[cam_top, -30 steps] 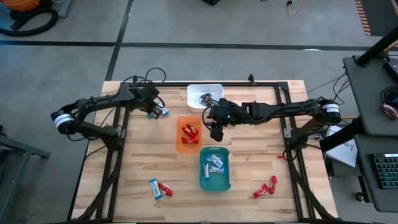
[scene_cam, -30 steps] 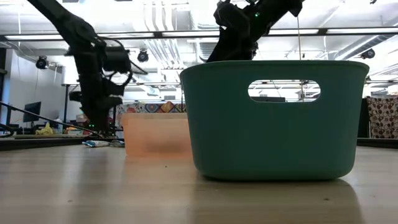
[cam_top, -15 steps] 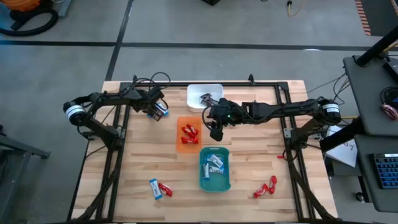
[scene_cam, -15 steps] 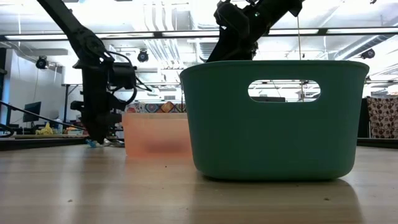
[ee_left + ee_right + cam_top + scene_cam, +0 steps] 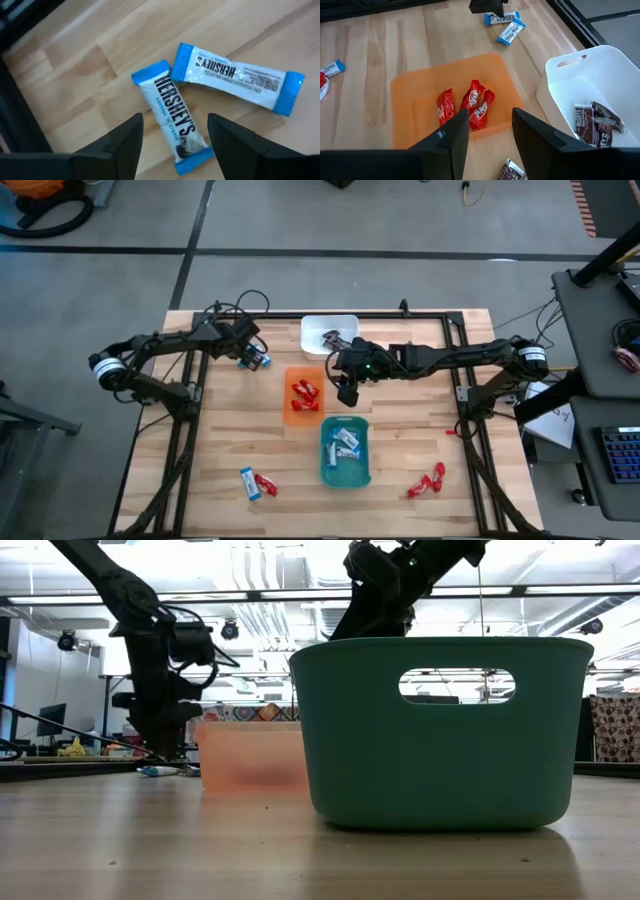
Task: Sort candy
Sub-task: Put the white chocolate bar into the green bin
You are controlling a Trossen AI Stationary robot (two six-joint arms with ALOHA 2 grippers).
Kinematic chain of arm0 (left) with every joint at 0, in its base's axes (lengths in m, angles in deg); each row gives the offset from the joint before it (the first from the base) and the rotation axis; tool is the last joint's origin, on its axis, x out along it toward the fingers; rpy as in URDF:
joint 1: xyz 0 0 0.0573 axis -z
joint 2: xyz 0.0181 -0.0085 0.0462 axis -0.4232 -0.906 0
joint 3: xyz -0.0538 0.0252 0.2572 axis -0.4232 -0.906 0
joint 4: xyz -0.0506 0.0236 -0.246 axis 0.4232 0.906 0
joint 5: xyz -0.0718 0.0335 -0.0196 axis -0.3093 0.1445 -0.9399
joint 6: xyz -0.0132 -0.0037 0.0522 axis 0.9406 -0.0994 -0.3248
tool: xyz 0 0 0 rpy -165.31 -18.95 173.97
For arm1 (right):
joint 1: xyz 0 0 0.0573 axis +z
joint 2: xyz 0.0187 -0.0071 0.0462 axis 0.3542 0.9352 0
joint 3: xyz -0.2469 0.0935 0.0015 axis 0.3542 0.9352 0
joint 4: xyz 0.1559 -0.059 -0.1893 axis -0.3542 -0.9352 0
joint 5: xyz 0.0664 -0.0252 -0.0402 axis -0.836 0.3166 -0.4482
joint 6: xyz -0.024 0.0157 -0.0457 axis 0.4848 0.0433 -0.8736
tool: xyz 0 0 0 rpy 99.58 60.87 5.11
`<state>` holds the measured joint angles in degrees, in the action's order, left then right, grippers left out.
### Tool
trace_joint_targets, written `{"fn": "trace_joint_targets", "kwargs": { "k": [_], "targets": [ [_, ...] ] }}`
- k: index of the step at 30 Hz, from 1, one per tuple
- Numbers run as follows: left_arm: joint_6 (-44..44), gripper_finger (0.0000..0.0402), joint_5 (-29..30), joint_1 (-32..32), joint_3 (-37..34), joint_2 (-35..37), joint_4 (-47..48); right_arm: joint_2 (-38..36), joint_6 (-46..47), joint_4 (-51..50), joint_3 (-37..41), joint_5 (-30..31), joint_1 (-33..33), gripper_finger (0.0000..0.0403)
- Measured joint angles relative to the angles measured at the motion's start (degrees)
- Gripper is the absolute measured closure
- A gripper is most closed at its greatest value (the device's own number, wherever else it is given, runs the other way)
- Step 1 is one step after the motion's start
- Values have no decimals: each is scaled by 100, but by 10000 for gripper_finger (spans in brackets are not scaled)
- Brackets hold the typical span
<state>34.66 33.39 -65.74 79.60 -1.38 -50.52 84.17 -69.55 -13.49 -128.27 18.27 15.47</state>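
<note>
left gripper point(image 5: 172, 137): jaws spread, straddling one blue-and-white candy point(image 5: 172, 116) near the tabletop's far left corner.
second candy point(image 5: 239, 77): just beside it, ends nearly touching.
handling: likely light, slick crinkly wrapper, firm bar; pinch across mid-length.
axis: straddled bar lies along the jaw gap; the other crosses it at an angle.
right gripper point(image 5: 487, 132): jaws spread, empty, above table beside orange tray point(image 5: 410, 85).

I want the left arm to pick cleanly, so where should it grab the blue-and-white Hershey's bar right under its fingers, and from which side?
Grip the nearer Hershey's bar across its narrow middle, coming straight down from above. It lies flat on the table, and the open left gripper already straddles it. One end touches the second bar, so stay clear of that end.
</note>
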Motion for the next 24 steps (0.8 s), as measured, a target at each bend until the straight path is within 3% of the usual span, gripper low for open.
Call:
{"fn": "trace_joint_targets", "kwargs": {
  "k": [14, 18, 24],
  "targets": [
    [218, 205, 50, 16, -30, -825, -361, 2, 57, -27, 7, -2, 4, 260],
    [212, 235, 48, 28, -15, -934, -383, 2, 55, -26, 9, -4, 4, 265],
    [172, 313, 28, 31, -37, -801, -364, 2, 50, -28, 9, -4, 4, 263]
  ]
}}
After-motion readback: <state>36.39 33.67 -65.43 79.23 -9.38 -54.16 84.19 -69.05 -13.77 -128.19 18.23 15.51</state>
